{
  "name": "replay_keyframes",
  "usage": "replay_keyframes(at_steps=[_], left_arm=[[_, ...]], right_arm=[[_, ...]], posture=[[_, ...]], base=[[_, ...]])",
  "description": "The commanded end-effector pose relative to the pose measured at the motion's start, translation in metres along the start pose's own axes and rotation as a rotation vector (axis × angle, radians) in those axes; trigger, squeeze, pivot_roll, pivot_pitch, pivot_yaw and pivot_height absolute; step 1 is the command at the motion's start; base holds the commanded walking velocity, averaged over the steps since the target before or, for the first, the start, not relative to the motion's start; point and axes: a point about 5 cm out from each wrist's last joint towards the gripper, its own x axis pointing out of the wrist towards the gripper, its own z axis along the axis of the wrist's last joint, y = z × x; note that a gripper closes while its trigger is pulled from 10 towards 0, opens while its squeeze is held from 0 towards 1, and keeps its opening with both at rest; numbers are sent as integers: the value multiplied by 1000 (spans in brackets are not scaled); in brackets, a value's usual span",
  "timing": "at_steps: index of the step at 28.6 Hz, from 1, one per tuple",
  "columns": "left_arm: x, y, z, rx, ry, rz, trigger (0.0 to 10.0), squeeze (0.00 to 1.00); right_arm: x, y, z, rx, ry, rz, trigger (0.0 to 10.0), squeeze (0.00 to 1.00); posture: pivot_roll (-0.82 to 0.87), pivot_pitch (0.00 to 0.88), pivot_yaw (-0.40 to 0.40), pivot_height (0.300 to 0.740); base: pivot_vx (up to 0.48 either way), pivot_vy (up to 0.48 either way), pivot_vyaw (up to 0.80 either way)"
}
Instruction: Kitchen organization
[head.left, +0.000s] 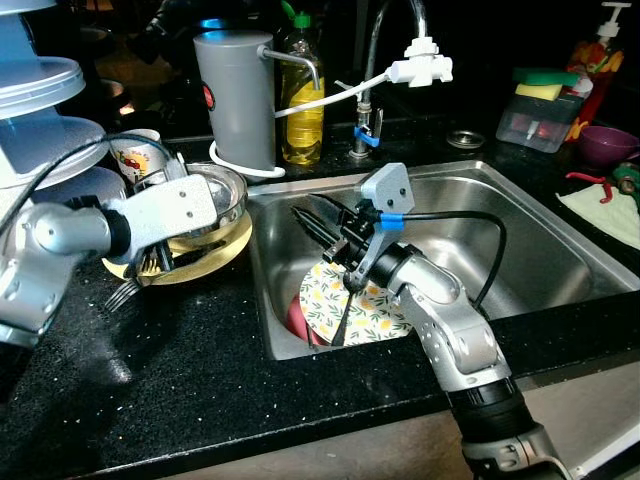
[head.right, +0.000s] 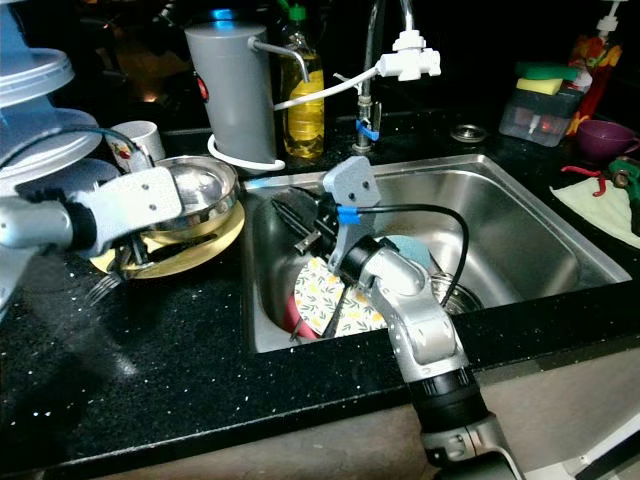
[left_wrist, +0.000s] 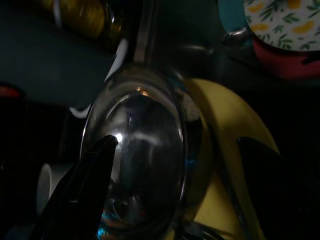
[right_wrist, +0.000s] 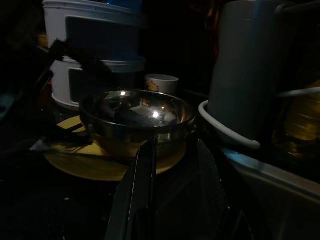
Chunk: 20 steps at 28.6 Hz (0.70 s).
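A shiny steel bowl (head.left: 215, 195) sits on a yellow plate (head.left: 200, 265) on the black counter, left of the sink (head.left: 520, 230). My left gripper (left_wrist: 175, 145) is open at the bowl: one finger (left_wrist: 95, 165) lies inside it and the other (left_wrist: 265, 175) is outside, over the plate. My right gripper (head.left: 315, 222) hovers over the sink's left half and points towards the bowl. Its fingers (right_wrist: 142, 180) are slightly apart with nothing between them. A floral plate (head.left: 375, 310) leans in the sink over a red dish (head.left: 297, 318).
Behind the bowl stand a mug (head.left: 135, 155), a grey canister (head.left: 237, 95), a yellow soap bottle (head.left: 303, 100) and the tap (head.left: 375, 60). White tubs (head.left: 40, 100) are stacked at far left. A fork (head.left: 122, 293) lies by the plate. At right: sponge box (head.left: 540, 115), purple bowl (head.left: 608, 143), cloth (head.left: 610, 205).
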Motion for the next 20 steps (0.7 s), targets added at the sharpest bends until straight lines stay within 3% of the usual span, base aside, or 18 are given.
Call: replay_keyframes(at_steps=[1, 7, 11, 15, 18, 19, 20], left_arm=[[4, 0, -4, 9, 16, -35, 10000, 0], [10, 0, -13, -2, 36, -98, 10000, 0], [15, 5, -27, 24, 111, -120, 10000, 0], [21, 17, -30, 77, 127, -14, 10000, 0], [24, 16, -29, 55, 109, -17, 10000, 0], [26, 13, -30, 50, 109, -45, 6510, 0], [27, 11, -31, 48, 110, -65, 6510, 0]], right_arm=[[0, 5, 2, -6, 2, 22, 10000, 0], [-1, 6, 5, -9, -1, 24, 10000, 0], [-3, 6, 7, -10, -3, 23, 10000, 0], [-4, 7, 9, -10, -10, 23, 10000, 0], [-4, 8, 11, -10, -16, 24, 10000, 0], [-4, 9, 12, -9, -18, 23, 10000, 0], [-4, 8, 12, -8, -18, 22, 10000, 0]], posture=[[31, 0, 6, 740], [20, 0, 12, 740], [10, 0, 22, 740], [3, 0, 29, 740], [-1, 0, 32, 740], [-1, 0, 34, 740], [-1, 0, 34, 740]], base=[[0, 0, 0], [0, 0, 0], [0, 0, 0], [0, 0, 0], [0, 0, 0], [0, 0, 0], [0, 0, 0]])
